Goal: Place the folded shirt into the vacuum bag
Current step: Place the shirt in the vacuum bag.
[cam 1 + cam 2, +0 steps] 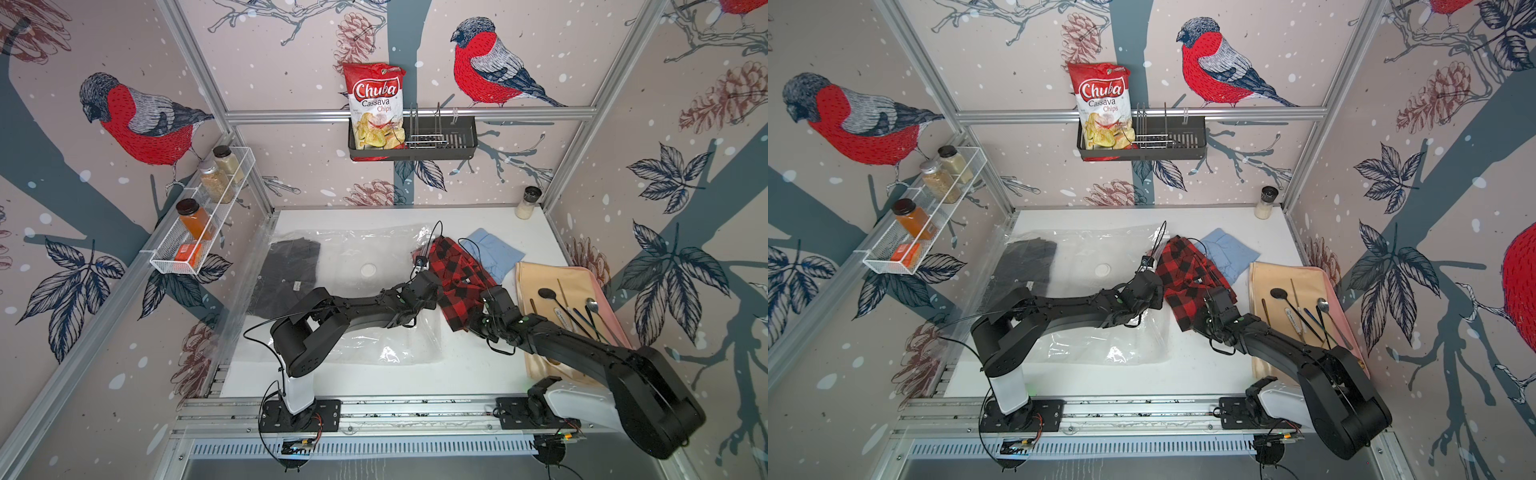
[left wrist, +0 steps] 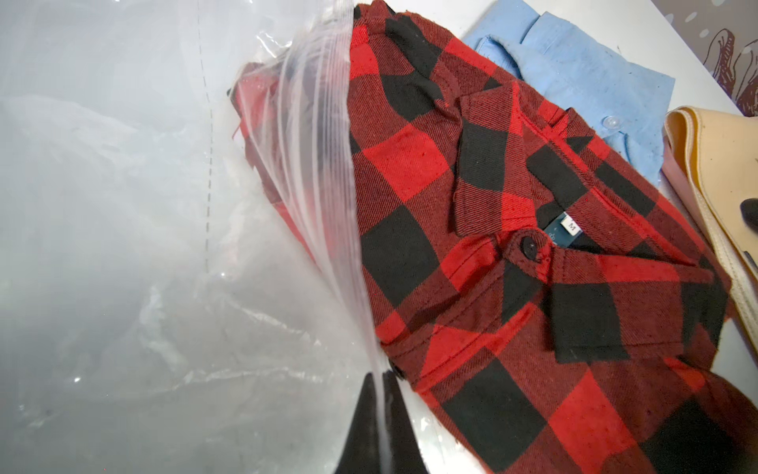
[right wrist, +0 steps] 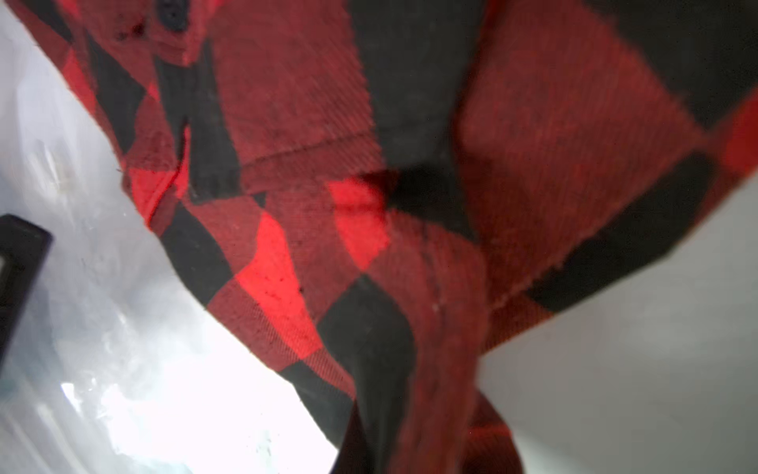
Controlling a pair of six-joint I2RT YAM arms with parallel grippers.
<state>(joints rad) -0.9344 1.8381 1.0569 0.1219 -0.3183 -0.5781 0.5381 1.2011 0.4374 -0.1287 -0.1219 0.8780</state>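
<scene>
The bag (image 1: 357,245) is spread flat on the counter (image 1: 469,374), and a dark shirt (image 1: 291,270) is seen inside it at the end opposite its mouth. The plaid shirt (image 1: 453,270) is laid at the bag's mouth: one end is tucked under the zip edge (image 2: 311,164), and the rest is seen outside the bag. That zip edge is pinched by the left jaws. A corner of the plaid shirt outside the bag is clenched in the right jaws.

Mock kitchen cell in lab – aluminium frame (image 1: 291,113), bird wallpaper (image 1: 486,62), spice rack (image 1: 170,253)
</scene>
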